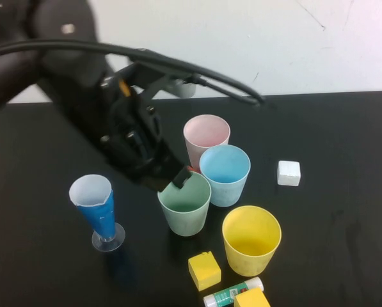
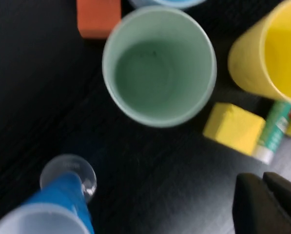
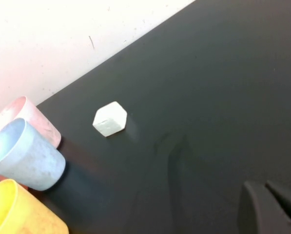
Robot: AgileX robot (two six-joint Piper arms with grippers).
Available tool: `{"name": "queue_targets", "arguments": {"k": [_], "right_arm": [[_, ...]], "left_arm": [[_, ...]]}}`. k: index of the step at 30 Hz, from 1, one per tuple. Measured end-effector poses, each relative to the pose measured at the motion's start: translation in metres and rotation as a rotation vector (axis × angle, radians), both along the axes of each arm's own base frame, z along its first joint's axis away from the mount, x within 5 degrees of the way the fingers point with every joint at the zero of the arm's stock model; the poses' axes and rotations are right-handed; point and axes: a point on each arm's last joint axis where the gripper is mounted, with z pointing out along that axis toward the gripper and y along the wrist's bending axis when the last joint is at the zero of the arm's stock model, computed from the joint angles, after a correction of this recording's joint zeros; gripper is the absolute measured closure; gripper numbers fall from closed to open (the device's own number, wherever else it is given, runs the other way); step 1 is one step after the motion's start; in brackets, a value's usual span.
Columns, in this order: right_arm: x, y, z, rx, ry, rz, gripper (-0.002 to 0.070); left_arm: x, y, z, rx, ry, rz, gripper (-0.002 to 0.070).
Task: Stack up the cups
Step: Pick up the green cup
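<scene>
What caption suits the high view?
Left gripper high above green cup, beside pink, blue, yellow cups; right gripper unseen.

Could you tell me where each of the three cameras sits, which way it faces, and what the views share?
High view: raised on the robot's side, angled down at the table; left arm reaches in, left end effector high above the green cup.
Left wrist view: looks down into the green cup; left end effector at the edge.
Right wrist view: faces the white cube; right end effector at the corner.
Shared: yellow cup appears in all three.
</scene>
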Motion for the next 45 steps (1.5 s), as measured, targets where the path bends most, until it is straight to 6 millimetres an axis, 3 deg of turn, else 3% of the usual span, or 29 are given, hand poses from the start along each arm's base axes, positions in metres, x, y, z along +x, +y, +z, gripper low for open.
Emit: {"name": "queue_targets", "arguments": {"k": [4,6,11,13,17,28,30,34,36,39,45], "right_arm": [[0.000,0.000,0.000,-0.010,-0.001,0.003,0.0679],[0.000,0.000,0.000,-0.021,-0.003,0.006,0.0679],[0.000,0.000,0.000,-0.041,-0.006,0.013,0.0679],[0.000,0.000,0.000,-0.043,-0.006,0.013,0.0679],[0.000,0.000,0.000,-0.047,-0.006,0.015,0.0679],[0.000,0.000,0.000,-0.058,-0.008,0.018,0.0679],[0.000,0.000,0.000,-0.058,-0.008,0.018,0.0679],[0.000,0.000,0.000,-0.058,-0.008,0.018,0.0679],[0.000,0.000,0.000,-0.058,-0.008,0.018,0.0679],[0.000,0.000,0.000,-0.058,-0.008,0.018,0.0679],[0.000,0.000,0.000,-0.058,-0.008,0.018,0.0679]], "left_arm": [[0.019,-0.011,-0.008,0.012,0.011,0.000,0.0636],[0.027,-0.015,-0.012,0.016,0.018,0.000,0.0557],[0.047,-0.026,-0.034,0.029,0.041,0.030,0.0244],[0.056,-0.029,-0.044,0.042,0.036,0.044,0.0161],[0.070,-0.032,-0.064,0.090,0.049,0.087,0.0114],[0.095,-0.037,-0.114,0.201,0.076,0.154,0.0225],[0.096,-0.037,-0.118,0.206,0.081,0.153,0.0294],[0.097,-0.038,-0.119,0.207,0.074,0.135,0.0562],[0.099,-0.039,-0.114,0.204,0.066,0.131,0.0623],[0.100,-0.039,-0.100,0.191,0.039,0.129,0.0653],[0.089,-0.033,-0.042,0.140,-0.036,0.130,0.0662]]}}
